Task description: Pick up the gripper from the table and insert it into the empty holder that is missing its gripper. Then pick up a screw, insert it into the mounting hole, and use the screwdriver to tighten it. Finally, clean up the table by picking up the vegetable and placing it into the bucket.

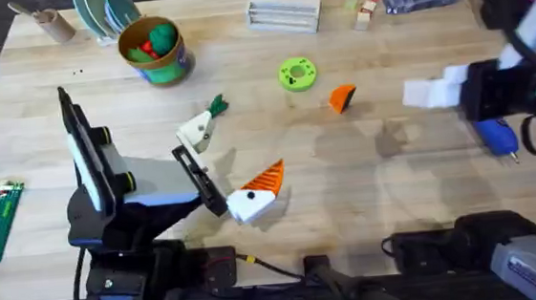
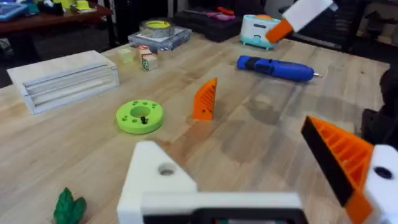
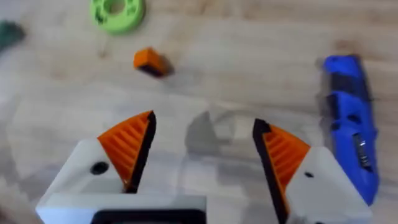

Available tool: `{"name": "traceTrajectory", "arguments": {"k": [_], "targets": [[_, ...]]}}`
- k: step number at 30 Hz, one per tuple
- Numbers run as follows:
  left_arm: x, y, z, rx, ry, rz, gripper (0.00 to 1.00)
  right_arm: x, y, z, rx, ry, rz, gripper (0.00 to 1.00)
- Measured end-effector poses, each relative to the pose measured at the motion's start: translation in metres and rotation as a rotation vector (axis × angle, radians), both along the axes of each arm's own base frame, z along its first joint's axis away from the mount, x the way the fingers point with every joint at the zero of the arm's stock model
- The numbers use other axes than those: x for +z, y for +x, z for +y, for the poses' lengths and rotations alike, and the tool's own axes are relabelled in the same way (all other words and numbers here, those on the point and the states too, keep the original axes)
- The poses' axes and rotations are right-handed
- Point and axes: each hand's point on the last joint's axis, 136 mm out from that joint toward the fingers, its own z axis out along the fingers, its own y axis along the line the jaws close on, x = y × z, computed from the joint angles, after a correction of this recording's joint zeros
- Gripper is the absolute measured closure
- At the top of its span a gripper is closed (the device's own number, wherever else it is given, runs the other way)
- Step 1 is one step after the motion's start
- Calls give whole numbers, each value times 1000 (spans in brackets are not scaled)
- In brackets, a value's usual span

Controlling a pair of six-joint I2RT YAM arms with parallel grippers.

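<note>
Two tools are held wide open, nothing gripped: left tool (image 1: 226,168), right tool (image 3: 202,155). Orange gripper (image 1: 341,97) and screwdriver (image 1: 497,138) are laid on tabletop (image 1: 396,188).

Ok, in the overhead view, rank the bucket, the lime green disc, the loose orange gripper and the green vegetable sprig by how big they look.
1. bucket
2. lime green disc
3. orange gripper and vegetable sprig: too alike to rank.
</note>
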Motion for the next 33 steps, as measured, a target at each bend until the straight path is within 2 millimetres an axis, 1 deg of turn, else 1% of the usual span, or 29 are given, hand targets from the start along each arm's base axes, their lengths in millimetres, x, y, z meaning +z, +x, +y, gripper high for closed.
{"name": "traceTrajectory", "arguments": {"k": [4, 8, 12, 14, 19, 22, 25, 26, 27, 30, 33], "targets": [[0, 0, 0, -2, 0, 0, 9, -19, -4, 21, 104, -4, 160, 10], [0, -2, -1, -13, -1, 0, 8, -30, 7, 46, 224, -50, 245, 10], [0, -6, -3, -38, -2, 0, 8, -37, 29, 60, 281, -135, 247, 8], [0, -7, -4, -49, -3, 0, 9, -40, 44, 66, 293, -164, 217, 10], [1, -10, -6, -65, -4, 0, 8, -47, 79, 76, 290, -180, 137, 10], [1, -10, -6, -70, -5, 0, 8, -51, 91, 81, 291, -173, 119, 10], [1, -11, -6, -71, -5, 1, 8, -61, 93, 84, 298, -168, 143, 14], [1, -11, -6, -71, -5, 0, 8, -73, 91, 84, 304, -171, 186, 50], [1, -11, -6, -71, -5, 1, 8, -75, 89, 84, 306, -172, 199, 71], [1, -11, -6, -71, -5, 1, 8, -79, 89, 85, 311, -173, 211, 133], [1, -11, -6, -71, -5, 0, 8, -80, 87, 88, 321, -159, 215, 173]]}}
